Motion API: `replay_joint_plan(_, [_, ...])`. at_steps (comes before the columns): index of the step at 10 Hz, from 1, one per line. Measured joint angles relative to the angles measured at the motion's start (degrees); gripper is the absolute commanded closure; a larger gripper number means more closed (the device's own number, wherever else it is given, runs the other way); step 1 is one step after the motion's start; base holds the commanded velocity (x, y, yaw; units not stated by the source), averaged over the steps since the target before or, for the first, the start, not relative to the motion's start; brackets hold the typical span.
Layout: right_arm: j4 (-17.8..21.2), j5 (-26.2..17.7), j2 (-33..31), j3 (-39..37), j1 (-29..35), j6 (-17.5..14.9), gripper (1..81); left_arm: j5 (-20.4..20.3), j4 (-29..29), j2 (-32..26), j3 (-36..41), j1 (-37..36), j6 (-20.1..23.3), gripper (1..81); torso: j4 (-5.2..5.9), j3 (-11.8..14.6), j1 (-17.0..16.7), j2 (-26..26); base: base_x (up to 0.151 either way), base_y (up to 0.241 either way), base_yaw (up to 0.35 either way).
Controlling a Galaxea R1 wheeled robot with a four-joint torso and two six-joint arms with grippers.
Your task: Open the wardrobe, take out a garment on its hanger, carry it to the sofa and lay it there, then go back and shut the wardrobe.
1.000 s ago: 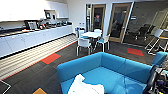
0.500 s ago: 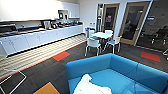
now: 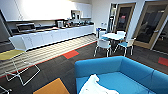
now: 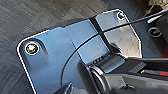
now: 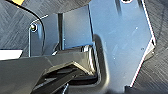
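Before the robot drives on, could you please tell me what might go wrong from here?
1. The white T-shirt lies near the front edge of the blue sofa; it might slip off.
2. A white stool with a yellow seat stands close by; the base might clip it when turning.

An office break room or staff lounge: a long white kitchen bench [image 3: 53, 35] with wall cupboards [image 3: 45, 8] above it, a small white table [image 3: 113, 36] ringed by white chairs [image 3: 103, 45], a bright blue sofa [image 3: 117, 72], dark carpet tiles [image 3: 60, 66] with red patches, and wood-framed glass doors [image 3: 150, 23]
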Motion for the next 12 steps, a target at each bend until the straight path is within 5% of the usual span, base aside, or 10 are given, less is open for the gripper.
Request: replay_joint_plan(12, [0.00, 0.00, 0.05, 0.02, 0.15, -0.13, 1.0, 0.01, 3.58, 0.02, -0.02, 0.68, 0.00, 1.0, 0.00, 0.00, 0.00, 0.00, 0.000, 0.000, 0.306])
